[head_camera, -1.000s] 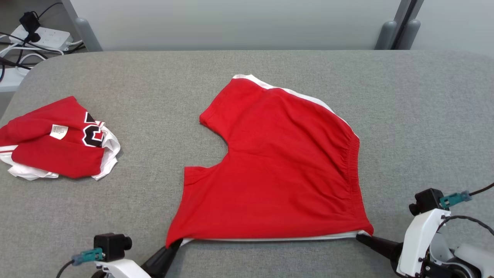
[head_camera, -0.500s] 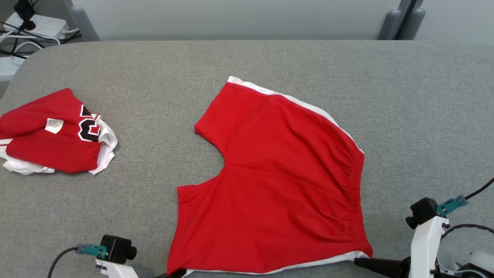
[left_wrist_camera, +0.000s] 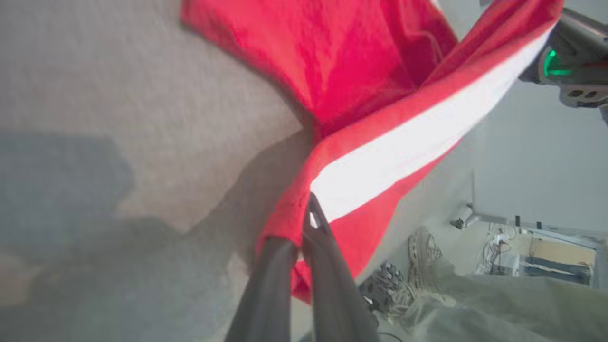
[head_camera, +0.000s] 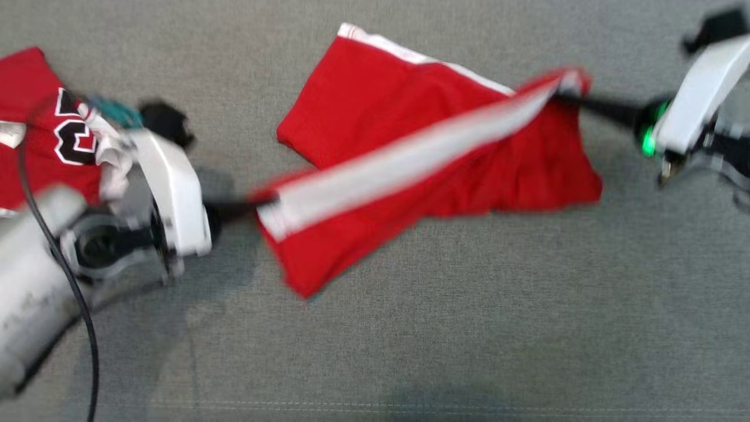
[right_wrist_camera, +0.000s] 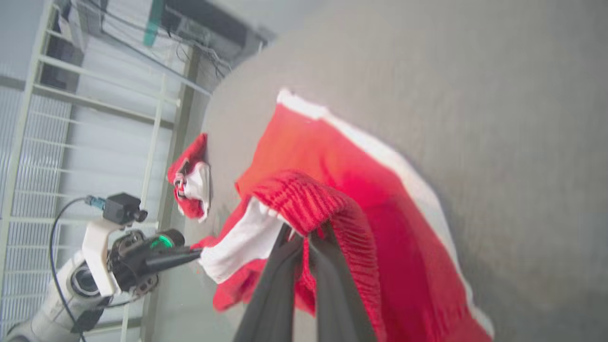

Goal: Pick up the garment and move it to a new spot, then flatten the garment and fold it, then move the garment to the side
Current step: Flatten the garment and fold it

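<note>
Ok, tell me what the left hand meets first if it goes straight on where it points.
The red shorts, which the left hand grips; their white-striped edge runs ahead toward the right hand, depth unclear.

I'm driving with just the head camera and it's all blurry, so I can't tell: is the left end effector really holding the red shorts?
Observer: Yes. In the left wrist view the left end effector is shut on the red shorts, pinching the hem right beside the white stripe.
Operator: What about the other one?
Observer: The right wrist view shows the right end effector shut on the ribbed waistband, which bunches over its fingers.
Operator: Is there anything past the table?
Observer: Yes. In the right wrist view a white metal rack stands beyond the edge of the grey table.
</note>
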Controlling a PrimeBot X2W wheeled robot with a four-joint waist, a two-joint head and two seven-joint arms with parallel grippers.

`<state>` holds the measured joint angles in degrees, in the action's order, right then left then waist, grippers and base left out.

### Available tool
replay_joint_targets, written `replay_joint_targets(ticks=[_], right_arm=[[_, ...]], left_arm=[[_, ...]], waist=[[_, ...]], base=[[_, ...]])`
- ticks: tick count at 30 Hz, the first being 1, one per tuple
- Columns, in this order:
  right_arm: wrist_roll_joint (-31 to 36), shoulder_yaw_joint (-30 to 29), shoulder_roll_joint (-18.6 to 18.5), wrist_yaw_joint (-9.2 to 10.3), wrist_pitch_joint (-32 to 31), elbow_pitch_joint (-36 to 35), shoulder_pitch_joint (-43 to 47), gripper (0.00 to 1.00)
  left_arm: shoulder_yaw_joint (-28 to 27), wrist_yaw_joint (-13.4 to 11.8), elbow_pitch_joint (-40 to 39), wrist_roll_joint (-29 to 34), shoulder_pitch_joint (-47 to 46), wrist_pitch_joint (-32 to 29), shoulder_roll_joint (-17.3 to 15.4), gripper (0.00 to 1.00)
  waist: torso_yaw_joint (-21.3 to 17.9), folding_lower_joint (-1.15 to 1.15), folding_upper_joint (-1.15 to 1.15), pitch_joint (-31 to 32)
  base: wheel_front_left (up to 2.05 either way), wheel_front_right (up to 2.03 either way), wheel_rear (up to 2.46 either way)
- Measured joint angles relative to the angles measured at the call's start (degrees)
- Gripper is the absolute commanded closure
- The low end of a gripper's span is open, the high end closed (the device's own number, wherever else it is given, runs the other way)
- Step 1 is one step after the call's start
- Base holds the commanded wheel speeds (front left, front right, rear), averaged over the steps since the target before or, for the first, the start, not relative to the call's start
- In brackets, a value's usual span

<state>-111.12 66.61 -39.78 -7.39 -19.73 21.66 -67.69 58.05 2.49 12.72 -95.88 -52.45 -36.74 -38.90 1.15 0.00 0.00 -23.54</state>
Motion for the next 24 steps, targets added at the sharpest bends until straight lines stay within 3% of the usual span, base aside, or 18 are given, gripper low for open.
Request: replay_joint_targets(ticks=[1, 3, 5, 8, 12, 16, 24], right_arm=[[1.25, -1.42, 2.31, 0.01, 4.10, 4.09, -4.64, 1.00], [5.00, -5.06, 7.28, 0.11, 14.99, 11.18, -14.05, 1.00], [8.38, -7.78, 10.98, 0.16, 23.34, 14.01, -21.52, 1.00], [11.94, -9.14, 12.94, 0.15, 30.06, 13.94, -24.72, 1.00], [12.00, -8.29, 11.77, 0.16, 28.93, 13.01, -22.12, 1.00], [11.54, -5.86, 7.51, 0.16, 23.03, 12.25, -17.99, 1.00], [7.47, 0.57, 5.25, 0.15, 11.66, 10.11, -4.30, 1.00]], left_arm=[[-1.75, 0.44, 2.82, 3.08, -4.31, 3.33, 1.07, 1.00], [-7.30, 3.23, 7.76, 13.94, -14.67, 19.86, 4.23, 1.00], [-12.47, 4.14, 11.10, 22.49, -25.18, 35.83, 7.44, 1.00], [-11.88, 4.59, 12.47, 30.87, -32.53, 46.21, 8.14, 1.00], [-7.10, 4.59, 12.04, 30.85, -31.61, 47.44, 7.60, 1.00], [-3.18, 4.61, 11.89, 26.32, -29.45, 47.63, 5.86, 1.00], [6.32, 5.00, 12.18, 20.20, -12.87, 49.87, 4.79, 1.00]], waist=[[0.00, 0.00, 0.00, -1.44], [-0.07, 0.00, 0.00, -4.28], [-0.26, 0.00, 0.00, -6.72], [-1.03, 0.00, 0.00, -8.50], [-1.74, 0.00, 0.00, -7.69], [-2.08, 0.00, 0.00, -7.16], [-1.64, 0.00, 0.00, -8.40]], base=[[0.00, 0.00, 0.00], [0.00, 0.00, 0.00], [0.00, 0.00, 0.00], [0.00, 0.00, 0.00], [0.00, 0.00, 0.00], [0.00, 0.00, 0.00], [0.00, 0.00, 0.00]])
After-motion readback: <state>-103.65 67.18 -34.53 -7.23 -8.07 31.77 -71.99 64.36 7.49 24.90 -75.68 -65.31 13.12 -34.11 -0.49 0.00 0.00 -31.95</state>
